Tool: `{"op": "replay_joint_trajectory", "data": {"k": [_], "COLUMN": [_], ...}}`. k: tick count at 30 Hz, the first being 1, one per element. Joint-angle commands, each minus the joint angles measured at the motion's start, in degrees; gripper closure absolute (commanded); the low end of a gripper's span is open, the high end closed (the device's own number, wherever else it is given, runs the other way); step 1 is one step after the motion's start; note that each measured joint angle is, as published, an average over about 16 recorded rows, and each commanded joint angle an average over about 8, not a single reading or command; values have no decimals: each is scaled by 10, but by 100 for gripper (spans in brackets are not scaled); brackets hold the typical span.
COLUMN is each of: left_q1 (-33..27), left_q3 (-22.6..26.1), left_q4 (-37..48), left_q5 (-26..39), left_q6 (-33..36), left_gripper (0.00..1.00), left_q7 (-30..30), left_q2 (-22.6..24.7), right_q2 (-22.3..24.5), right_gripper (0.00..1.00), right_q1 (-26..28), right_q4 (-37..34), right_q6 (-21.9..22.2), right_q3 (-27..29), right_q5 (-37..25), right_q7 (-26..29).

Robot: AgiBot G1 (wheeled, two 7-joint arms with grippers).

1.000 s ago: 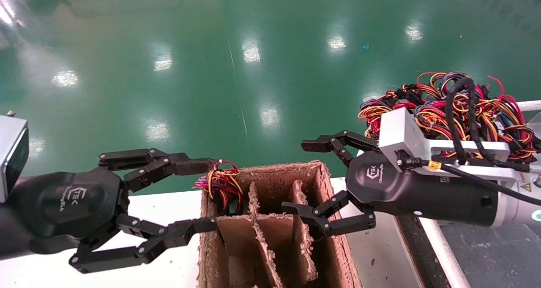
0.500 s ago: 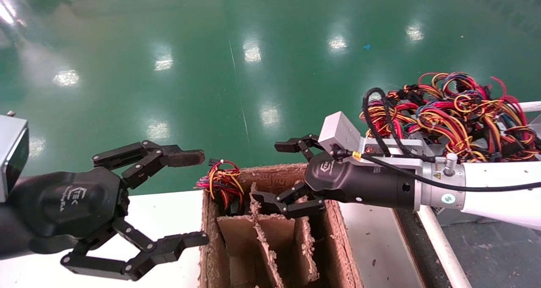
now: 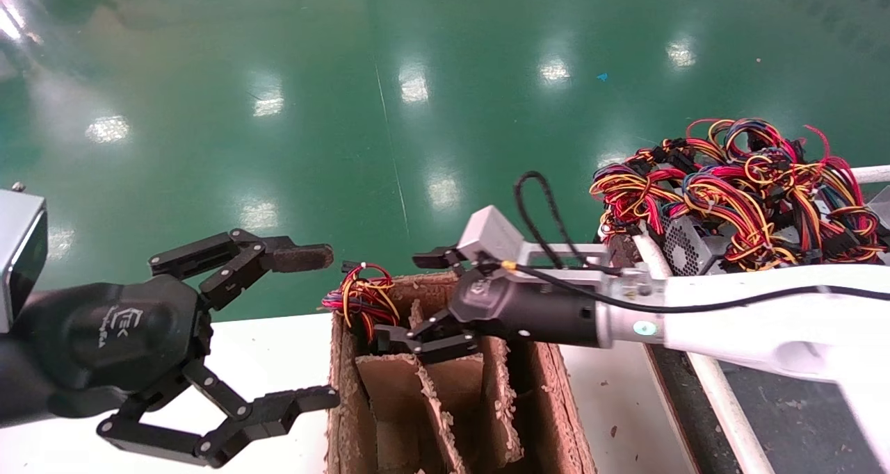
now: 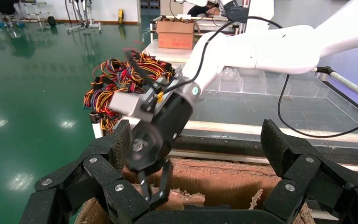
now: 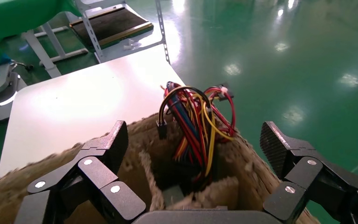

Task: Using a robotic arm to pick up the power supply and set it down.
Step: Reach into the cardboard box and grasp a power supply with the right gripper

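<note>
Right gripper (image 3: 400,300) hangs wide open and empty over the far-left cell of the carton (image 3: 549,390), where the supply (image 5: 186,175) sits deep with its wires (image 3: 363,300) spilling over the far-left corner. It should probably descend straight, straddling the casing rather than the wires, clear of the dividers. Left gripper (image 3: 313,328) waits open beside the carton's left wall.

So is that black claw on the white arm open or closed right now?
Open. The right tool has its fingers spread apart over the divided brown cardboard box, gripping nothing.
</note>
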Motion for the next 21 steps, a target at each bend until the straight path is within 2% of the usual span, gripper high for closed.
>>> {"op": "replay_joint_trajectory", "data": {"k": [1,13,21], "left_q1": [0,0,0], "left_q3": [0,0,0], "left_q4": [0,0,0], "left_q5": [0,0,0], "left_q6": [0,0,0], "left_gripper": [0,0,0], "left_q7": [0,0,0], "left_q2": [0,0,0], "right_q2": [-22,-91,-112], "right_gripper": [100,100,100], "right_q1": [8,62,83], "right_q4": [-35,-214,-288], "right_q6": [0,-27,-38], "right_q3": [-5,-6,-4], "right_q5": [-4,1,14], "right_q7": [-15,-116,-161]}}
